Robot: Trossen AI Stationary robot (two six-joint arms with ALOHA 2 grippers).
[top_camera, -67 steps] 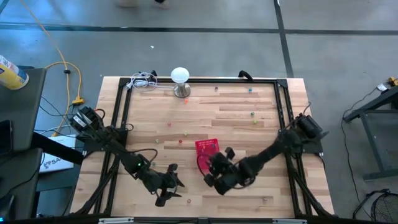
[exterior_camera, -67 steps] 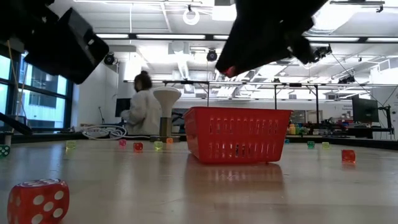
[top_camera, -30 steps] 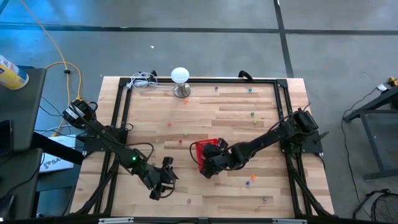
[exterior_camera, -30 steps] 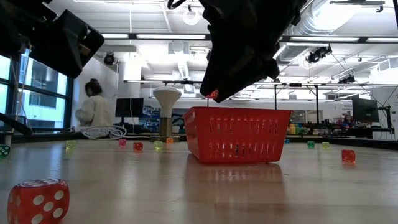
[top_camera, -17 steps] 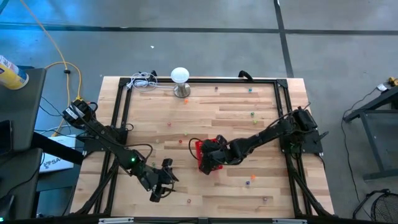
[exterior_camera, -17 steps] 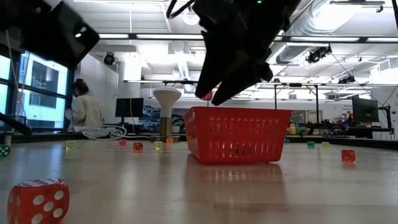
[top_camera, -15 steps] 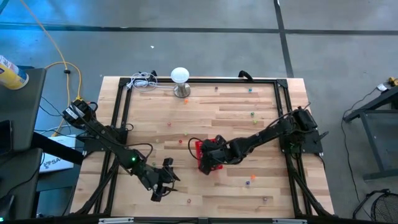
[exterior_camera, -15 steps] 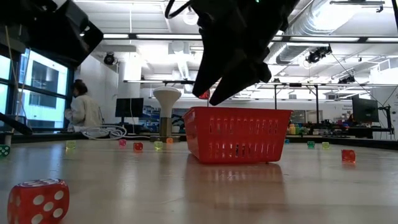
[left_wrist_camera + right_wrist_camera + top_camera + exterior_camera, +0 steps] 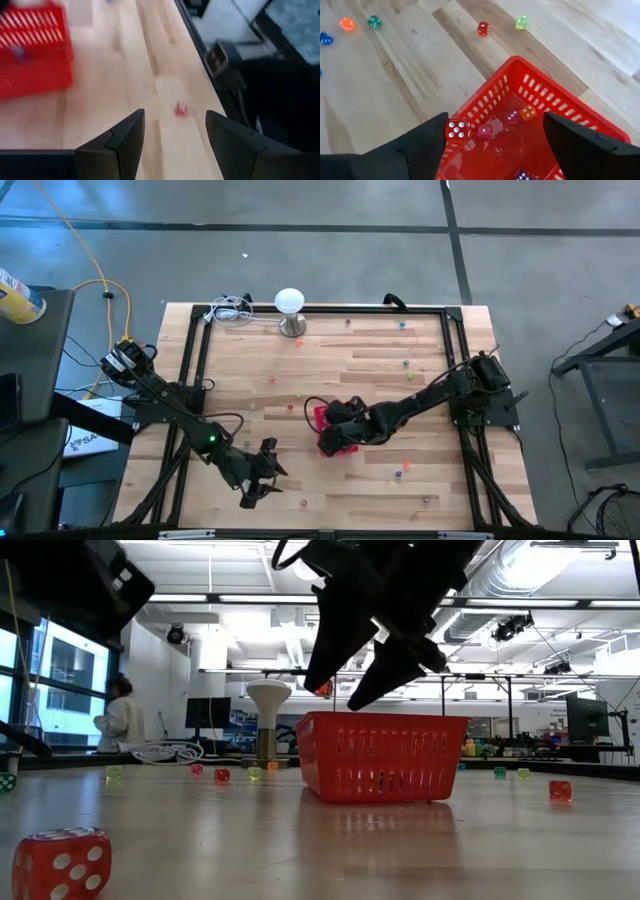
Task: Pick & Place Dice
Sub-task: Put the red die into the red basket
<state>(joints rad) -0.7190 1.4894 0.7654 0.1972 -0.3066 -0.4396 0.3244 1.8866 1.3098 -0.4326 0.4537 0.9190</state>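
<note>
The red basket (image 9: 380, 755) stands near the table's middle and holds several dice (image 9: 512, 116). My right gripper (image 9: 494, 117) hangs open just above it (image 9: 335, 428). A red die (image 9: 456, 128) with white pips is at one of its fingertips, over the basket's rim (image 9: 323, 688). My left gripper (image 9: 175, 117) is open and empty, near the table's front edge (image 9: 254, 486). Another red die (image 9: 181, 109) lies on the wood beyond its fingers. More dice (image 9: 483, 28) are scattered on the table. My right gripper stands open, slanting down from above the basket. The red die's side (image 9: 451, 129) is right beside one finger (image 9: 432, 137); I cannot tell whether it touches that finger or is clear of it. Nothing is between the two fingers.
A white dome-topped lamp (image 9: 289, 305) and a coil of cable (image 9: 232, 308) stand at the far edge. A black frame (image 9: 200, 350) borders the table. A large-looking red die (image 9: 60, 862) lies close to the low camera. A person (image 9: 118, 715) moves in the room behind.
My right gripper has opened above the basket. The red die that showed at its shut fingertips is now beside one finger only, over the basket's rim. The person in the room behind has walked on.
</note>
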